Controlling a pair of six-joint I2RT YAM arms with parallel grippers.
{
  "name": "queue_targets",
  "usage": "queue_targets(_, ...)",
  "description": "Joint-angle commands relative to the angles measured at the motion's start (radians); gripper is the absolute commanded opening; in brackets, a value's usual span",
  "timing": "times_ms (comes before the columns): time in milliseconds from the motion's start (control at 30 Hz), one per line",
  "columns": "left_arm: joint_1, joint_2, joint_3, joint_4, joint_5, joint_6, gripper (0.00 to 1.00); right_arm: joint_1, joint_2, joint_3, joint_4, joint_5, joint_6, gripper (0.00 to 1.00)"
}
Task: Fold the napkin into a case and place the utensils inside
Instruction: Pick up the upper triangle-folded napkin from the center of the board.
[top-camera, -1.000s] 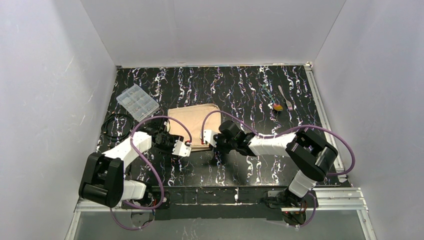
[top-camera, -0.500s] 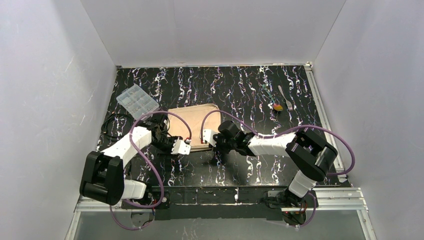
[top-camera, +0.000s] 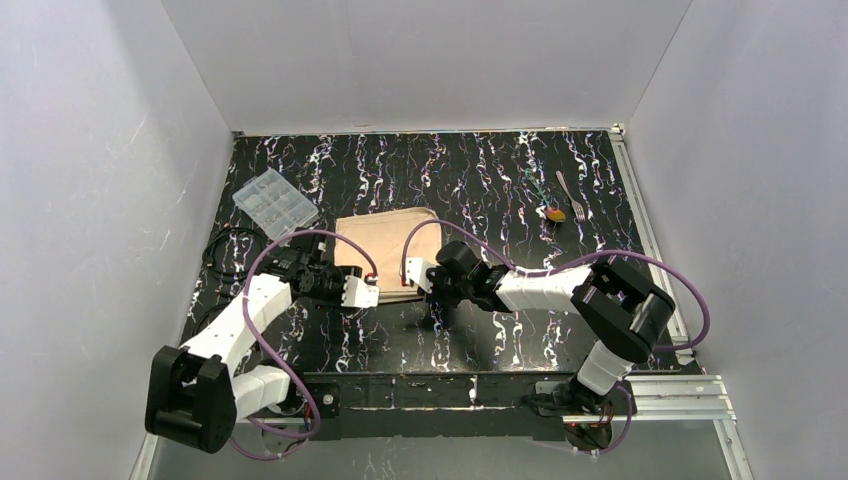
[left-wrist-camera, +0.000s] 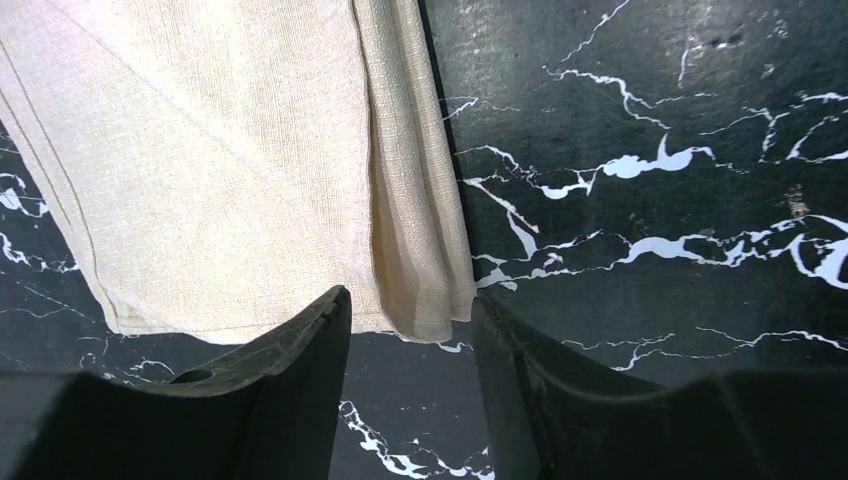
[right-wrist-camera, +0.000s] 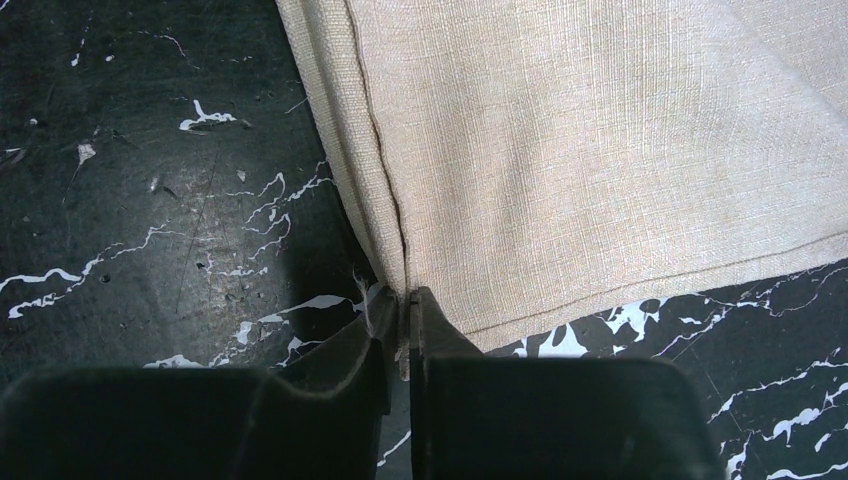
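The napkin (top-camera: 390, 235) lies flat on the counter (top-camera: 480, 180), left of centre and just beyond both hands. It is already folded into a layered, roughly rectangular panel, not yet a narrow case.

Its near edge runs across from one hand to the other, and that is the relation the coming move turns on. Each hand sits at one near corner, and the rest of the cloth stretches away from them toward the back wall.

The right hand (right-wrist-camera: 403, 305) has its fingers nearly together, with the near-right corner of the cloth pinched between them – a thin grip on the hem. The left hand (left-wrist-camera: 410, 305) stands open. Its fingers straddle the near-left corner, where a folded-over strip makes a thicker lip, but they are not pressing it (there is dark counter either side of the cloth).

By my reading the step in hand is taking both near corners for the next fold. The left hand needs to close before anything lifts. Otherwise only one corner would rise and the layers could skew.

The fork (top-camera: 570, 190) and spoon (top-camera: 555, 213) rest close together at the far right, well apart from the napkin – clearly nearer the right arm.
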Motion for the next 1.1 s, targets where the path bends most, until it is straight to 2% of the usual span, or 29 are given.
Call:
queue_targets(0,0.0,-0.048,0.005,-0.081,0.074,-0.005,0.46,0.005,0.007,0.016,-0.039,0.007,0.017,0.16)
queue_targets(133,-0.002,-0.041,0.008,-0.067,0.088,-0.016,0.47,0.007,0.004,0.012,-0.036,0.007,0.023,0.16)
queue_targets(267,0.001,0.042,0.039,-0.058,0.082,-0.01,0.5,0.006,-0.003,0.007,-0.034,0.004,0.028,0.16)
queue_targets(300,0.001,0.07,0.064,-0.082,0.081,0.004,0.55,0.006,-0.004,0.006,-0.034,0.004,0.029,0.15)
queue_targets(333,0.001,0.101,0.087,-0.108,0.082,0.008,0.72,0.006,-0.005,0.005,-0.034,0.004,0.029,0.16)
queue_targets(367,0.002,0.126,0.111,-0.13,0.085,0.001,0.94,0.005,-0.006,0.005,-0.036,0.004,0.029,0.16)
queue_targets(400,0.005,0.153,0.138,-0.16,0.094,-0.001,0.98,0.006,-0.006,0.005,-0.036,0.001,0.029,0.16)
queue_targets(467,0.009,0.176,0.163,-0.192,0.105,0.015,0.98,0.008,-0.007,0.004,-0.037,-0.004,0.033,0.15)
queue_targets(600,0.012,0.126,0.108,-0.119,0.091,0.028,0.98,0.009,-0.012,-0.001,-0.03,-0.008,0.042,0.15)
queue_targets(800,0.011,0.168,0.074,-0.162,0.046,0.1,0.98,0.009,-0.011,0.01,-0.03,-0.004,0.043,0.14)
queue_targets(1067,0.013,0.214,0.019,-0.034,-0.028,0.111,0.86,0.011,-0.007,0.025,-0.035,-0.004,0.045,0.13)
